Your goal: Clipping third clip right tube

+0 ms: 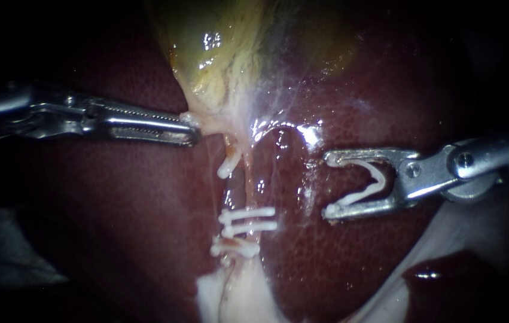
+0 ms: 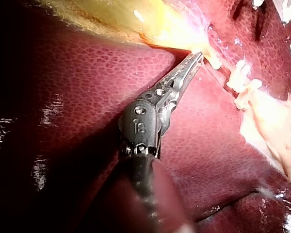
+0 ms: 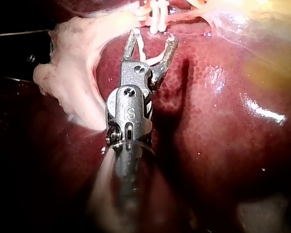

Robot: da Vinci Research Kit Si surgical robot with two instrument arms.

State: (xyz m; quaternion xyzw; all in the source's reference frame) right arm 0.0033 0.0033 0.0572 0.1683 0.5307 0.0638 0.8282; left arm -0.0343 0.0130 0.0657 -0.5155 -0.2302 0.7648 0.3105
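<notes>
This is a surgical bench seen close up under a scope's light: a dark red liver point(image 1: 386, 257) and a yellow gallbladder point(image 1: 218, 54) lie bare and wet, with blackness at the edges. Two thin steel instruments reach in over the organs. The left instrument point(image 1: 193, 133) grips the gallbladder's narrow end, the right instrument point(image 1: 329, 184) carries a white clip point(image 1: 374, 179) in its spread jaws, and just ahead of those jaws more clips point(image 1: 248, 221) sit across a pale tube point(image 1: 236, 191).

Open white clip point(image 1: 365, 182) held between spread jaws, near the clipped tube point(image 1: 237, 194).
</notes>
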